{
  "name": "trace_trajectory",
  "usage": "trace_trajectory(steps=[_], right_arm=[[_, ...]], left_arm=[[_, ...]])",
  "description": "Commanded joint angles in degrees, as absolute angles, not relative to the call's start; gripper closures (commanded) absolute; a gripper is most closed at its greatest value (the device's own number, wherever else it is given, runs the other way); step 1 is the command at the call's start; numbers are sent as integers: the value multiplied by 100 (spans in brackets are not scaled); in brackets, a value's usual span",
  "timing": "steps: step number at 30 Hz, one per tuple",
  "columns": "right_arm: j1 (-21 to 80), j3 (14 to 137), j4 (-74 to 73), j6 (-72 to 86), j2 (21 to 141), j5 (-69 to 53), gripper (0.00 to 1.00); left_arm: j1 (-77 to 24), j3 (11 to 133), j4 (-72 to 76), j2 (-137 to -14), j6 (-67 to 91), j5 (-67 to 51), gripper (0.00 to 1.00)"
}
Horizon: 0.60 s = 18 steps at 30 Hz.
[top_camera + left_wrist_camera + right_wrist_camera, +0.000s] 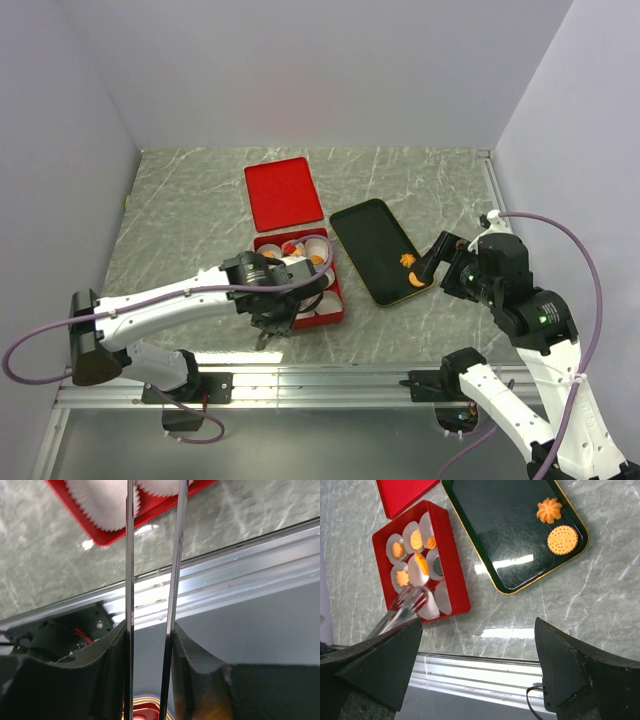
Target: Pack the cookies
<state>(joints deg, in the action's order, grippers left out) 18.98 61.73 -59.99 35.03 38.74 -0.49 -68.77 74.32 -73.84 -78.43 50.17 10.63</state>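
Grey marble table (180, 200): the left gripper (150, 645), clamped on thin metal tongs (129, 555), hangs over the near end of the red plastic box (455, 565), where several orange cookies (416, 540) sit. Two more lie on the black tray (370, 250), near the wide-open, empty right gripper (477, 645). I'd worry those slim tongs could twist and drop one, or snag a white paper cup (442, 597).

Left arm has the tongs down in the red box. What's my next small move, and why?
Probably have the left gripper ease its fingers apart slightly so the tongs open. Their tips seem to be empty, and an orange cookie sits on edge in a paper cup in the red box, so it looks already placed.
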Motion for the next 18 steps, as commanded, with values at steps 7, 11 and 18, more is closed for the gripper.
trace_trajectory(steps=[7,11,18], right_arm=[[1907,6021,-5695,3454,3893,-35,0],[1916,5985,-5669,3445,3920,-44,0],[1907,5950,-5660,3419,3946,-53,0]], left_arm=[[-6882,6926,-7849,-6839,5458,1283,69],[-6882,6681,-7849,-6619,5537,1222,69],[-6882,6364,-7840,-6469,5634,1204,71]])
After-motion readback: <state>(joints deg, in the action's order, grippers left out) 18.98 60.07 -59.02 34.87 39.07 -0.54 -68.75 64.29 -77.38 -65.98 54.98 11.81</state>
